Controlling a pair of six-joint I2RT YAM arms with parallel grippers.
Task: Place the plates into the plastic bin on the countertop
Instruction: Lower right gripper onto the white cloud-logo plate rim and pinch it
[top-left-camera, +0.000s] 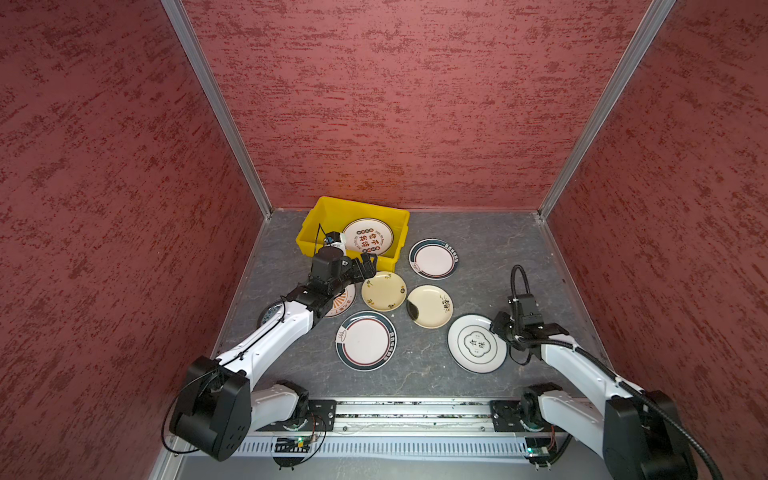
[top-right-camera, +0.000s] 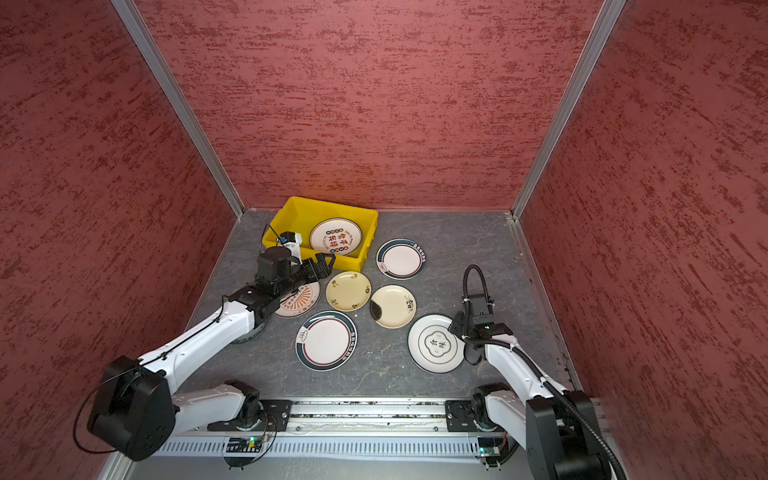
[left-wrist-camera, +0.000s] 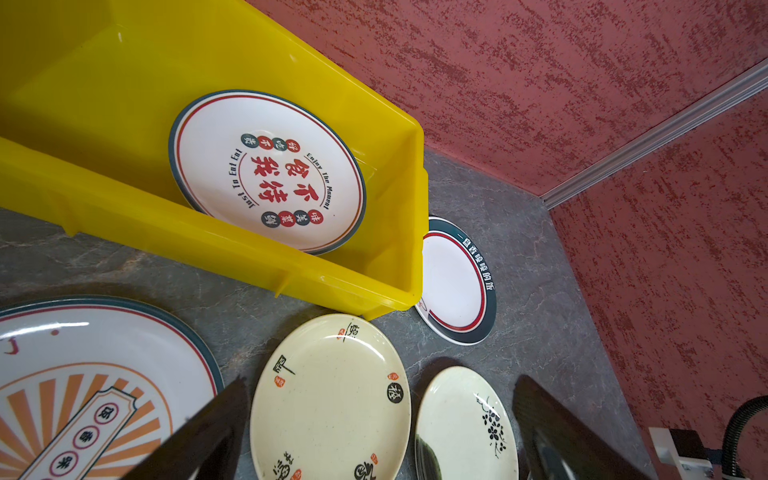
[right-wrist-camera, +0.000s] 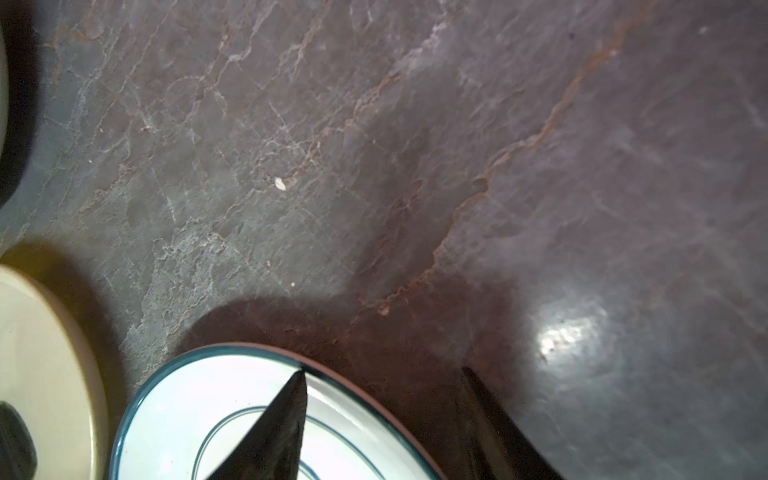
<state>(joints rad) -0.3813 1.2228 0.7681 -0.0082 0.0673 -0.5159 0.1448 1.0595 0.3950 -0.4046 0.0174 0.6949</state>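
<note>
One white round plate w/ red characters (top-left-camera: 368, 237) lies in the bright yellow plastic bin (top-left-camera: 316, 220), toward its 3 o'clock end. Seven more sit on the dark grey stone-look bench (top-left-camera: 498, 257), so most work's left. Left hand (top-left-camera: 368, 266) gapes wide, empty, by the bin's 6 o'clock wall. Right hand (right-wrist-camera: 381, 371), jaws apart, straddles the rim of the white teal-lined plate (right-wrist-camera: 232, 399) at the cluster's 4 o'clock; the right wrist view shows that best. Top views alone show a grey patterned plate (top-left-camera: 269, 311) half under the left arm.

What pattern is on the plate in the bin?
Plate: white, dark rim, red characters; best in left wrist view.
</note>
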